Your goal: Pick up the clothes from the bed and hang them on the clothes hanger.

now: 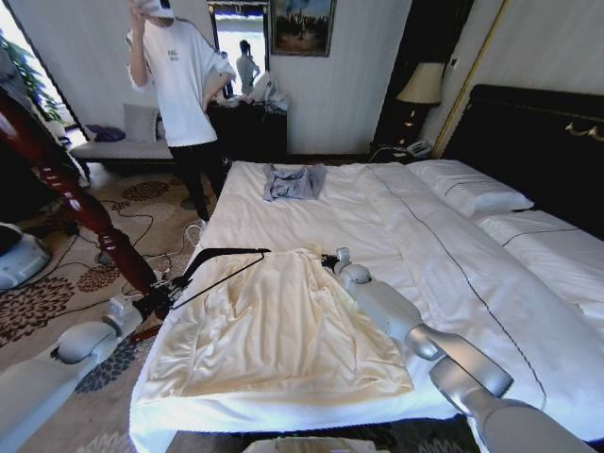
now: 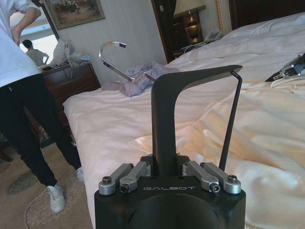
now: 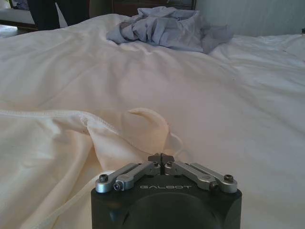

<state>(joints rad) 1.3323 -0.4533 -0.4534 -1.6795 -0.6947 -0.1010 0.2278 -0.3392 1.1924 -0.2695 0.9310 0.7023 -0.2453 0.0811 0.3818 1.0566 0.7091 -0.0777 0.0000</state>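
1. Left gripper [image 2: 164,177]: jaws closed on the clothes hanger [image 2: 190,98], clamped at one shoulder. The black frame stands up out of the jaws and the chrome hook curves beyond them.
2. Right gripper [image 3: 162,160]: jaws pinched together low at the collar edge of the clothes [image 3: 57,157]. A fold of cream fabric rises just ahead of the tips, but whether any cloth is caught between them cannot be told.
3. Clothes [image 1: 283,326]: cream shirt spread flat on the bed [image 1: 396,226], lying between the two sets of jaws, neck end at the right jaws.
4. Grey-blue garment [image 3: 167,31]: well beyond the right jaws; not wanted.
5. Handling advice: confirm a single-layer hold on the collar, lift enough to open the neck, then feed the hanger's free shoulder in level. Thin fabric will likely slip or bunch.
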